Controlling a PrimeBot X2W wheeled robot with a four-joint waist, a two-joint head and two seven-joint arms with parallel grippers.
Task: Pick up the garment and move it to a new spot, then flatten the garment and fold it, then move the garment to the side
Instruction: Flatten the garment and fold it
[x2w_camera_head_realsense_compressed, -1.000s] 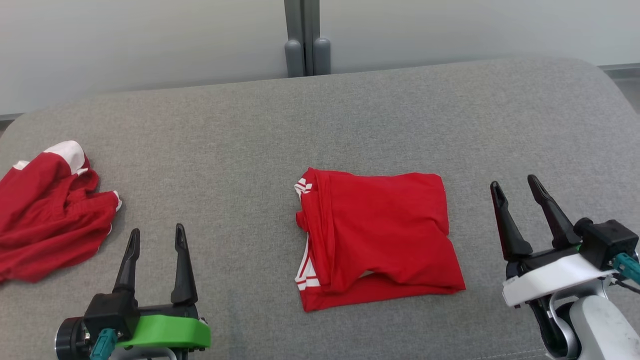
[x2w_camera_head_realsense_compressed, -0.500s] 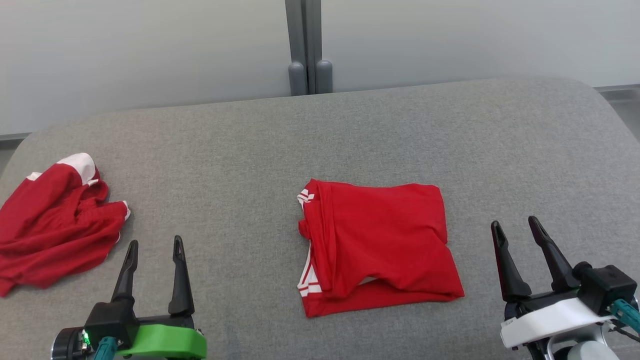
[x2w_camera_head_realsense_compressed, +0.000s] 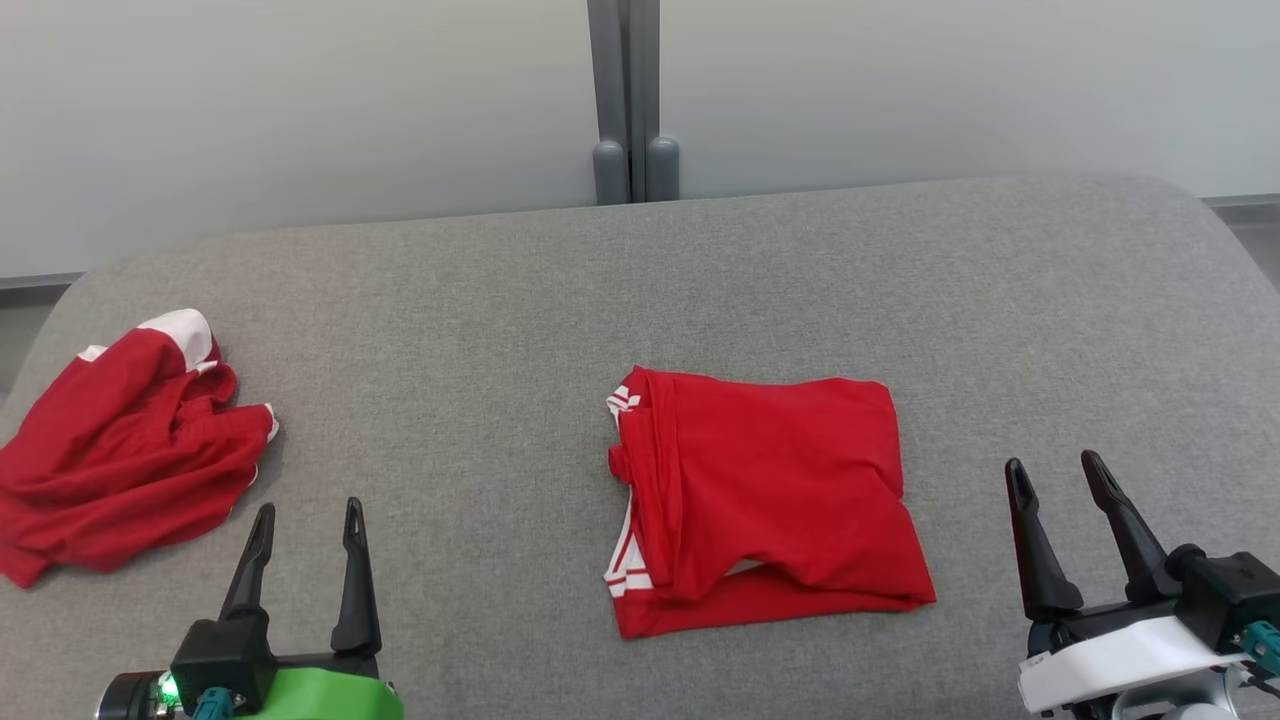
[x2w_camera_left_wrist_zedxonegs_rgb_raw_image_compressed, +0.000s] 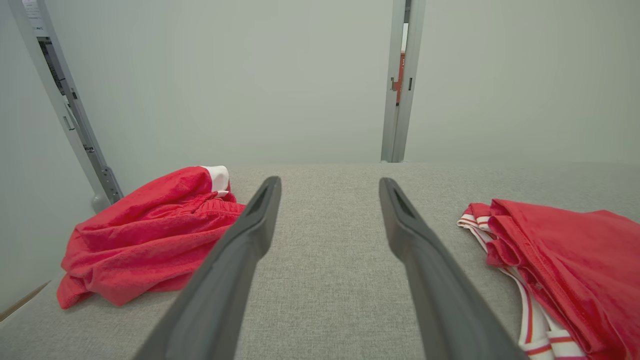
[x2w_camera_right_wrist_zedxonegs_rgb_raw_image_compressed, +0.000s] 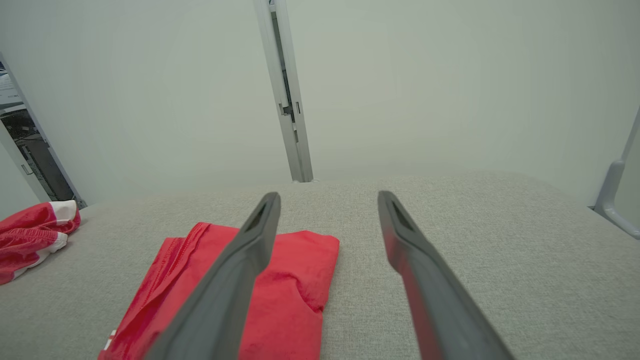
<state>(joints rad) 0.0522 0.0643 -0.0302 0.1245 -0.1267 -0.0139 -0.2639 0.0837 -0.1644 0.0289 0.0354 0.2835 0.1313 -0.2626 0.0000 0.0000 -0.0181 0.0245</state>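
Both claws have drawn back from the folded red garment with white stripes (x2w_camera_head_realsense_compressed: 770, 500) on the grey fabric cushion (x2w_camera_head_realsense_compressed: 500, 300), left gripper (x2w_camera_head_realsense_compressed: 308, 507) and right gripper (x2w_camera_head_realsense_compressed: 1052, 461) flanking it, wide open, empty. I judge folding finished; moving aside remains.

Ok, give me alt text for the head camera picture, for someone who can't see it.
A folded red garment with white trim lies in the middle of a grey padded surface. A crumpled red garment sits at its far left. The left gripper and right gripper are open at the lower corners, touching neither garment.
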